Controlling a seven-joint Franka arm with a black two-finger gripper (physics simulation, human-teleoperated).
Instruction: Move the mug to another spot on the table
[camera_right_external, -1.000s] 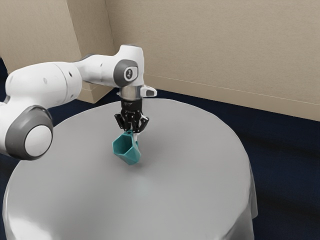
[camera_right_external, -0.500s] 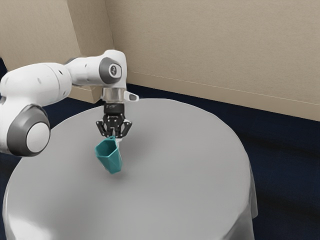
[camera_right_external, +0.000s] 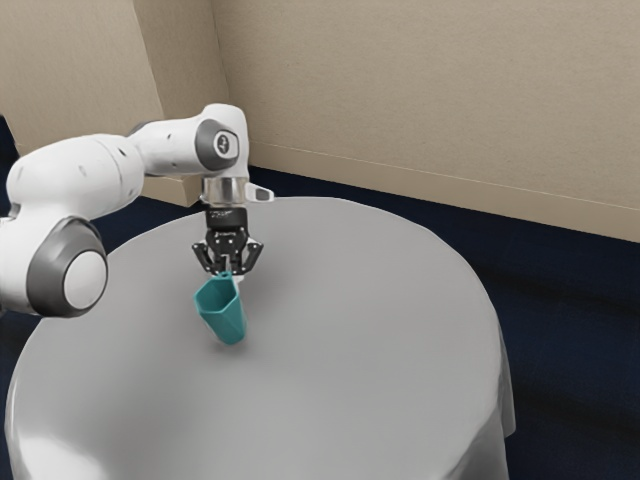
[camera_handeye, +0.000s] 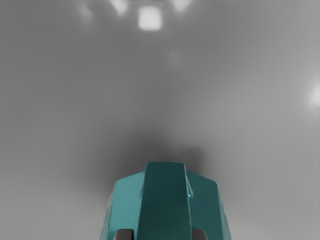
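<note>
Hanging from the black fingers (camera_right_external: 217, 262) at the end of the white arm (camera_right_external: 120, 170), the teal mug (camera_right_external: 222, 312) sits over the part of the round grey table (camera_right_external: 400, 330) toward the exterior view's left, somewhat toward the wall side and close to the table's middle. The fingers point straight down and pinch the mug by its handle, one on each side, so that they are closed on it rather than spread wide. The mug is tilted, not upright: its open mouth faces up and toward the exterior view's left, and its narrower bottom leans down toward the exterior view's right. Its lowest corner is very near the table's surface, and I cannot tell whether it touches or hangs just above it. In the wrist view the mug (camera_handeye: 165, 205) lies directly under the hand, with a broad raised band running along the side that faces the camera, and beyond it a soft dark shadow (camera_handeye: 160, 150) spreads on the grey table (camera_handeye: 75, 90), which carries a few pale glints of light. Behind the table a beige wall (camera_right_external: 430, 80) meets a dark blue floor (camera_right_external: 570, 290).
</note>
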